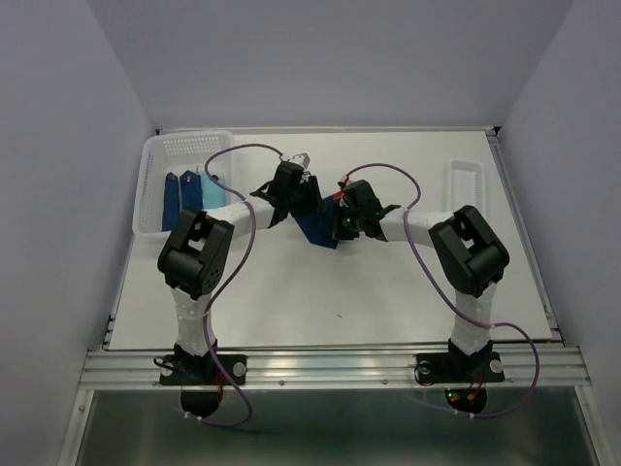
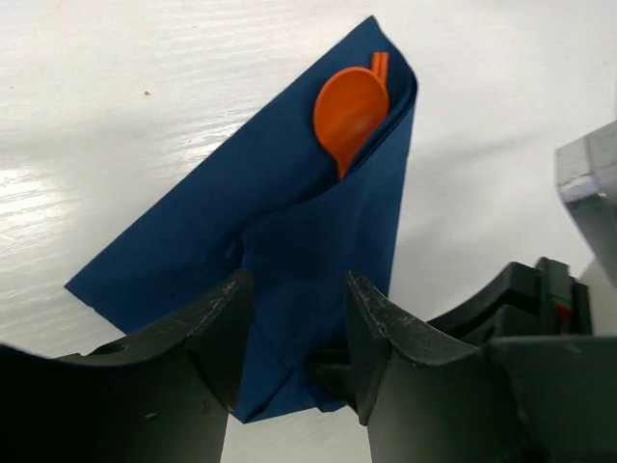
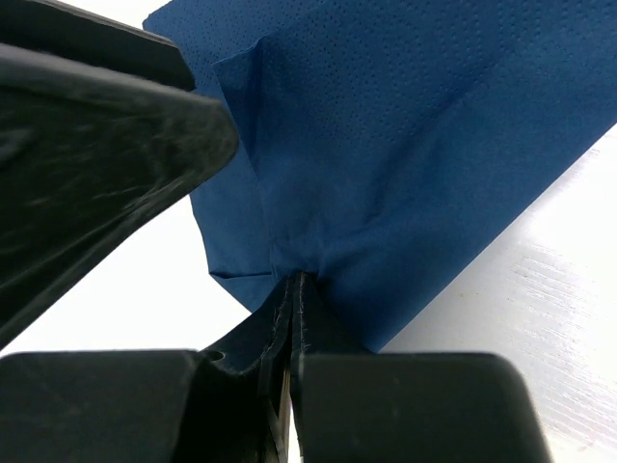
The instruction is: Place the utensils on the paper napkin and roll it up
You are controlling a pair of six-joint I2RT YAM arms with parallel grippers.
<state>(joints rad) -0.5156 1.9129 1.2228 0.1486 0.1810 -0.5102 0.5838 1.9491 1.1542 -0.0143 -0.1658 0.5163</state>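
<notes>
Your dark navy blue paper napkin (image 2: 289,212) lies on the white tabletop (image 1: 320,291), folded over on itself into a long pocket with one loose layer spreading flat to the side.

At the far end of the paper napkin, the bowl of an orange plastic spoon (image 2: 349,111) shows in the open mouth of the fold. A thin piece of a second orange utensil (image 2: 380,66) peeks out just beside it; you cannot tell from here what kind it is.

Your left gripper (image 2: 299,285) is over the near end of the paper napkin with its jaws spread. The folded blue paper shows in the gap between the two fingers (image 2: 227,328). The views do not show whether the fingers touch the paper.

Your right gripper (image 3: 294,282) is at the edge of the paper napkin, just beside the left gripper. Its jaws are pressed together on a small pleat of the paper, and creases run out from that pinch.

Well to the left of the paper napkin, a white perforated plastic basket (image 1: 189,136) holds dark blue and light blue pieces. Well to the right of the paper napkin sits a clear shallow tray (image 1: 466,180).
</notes>
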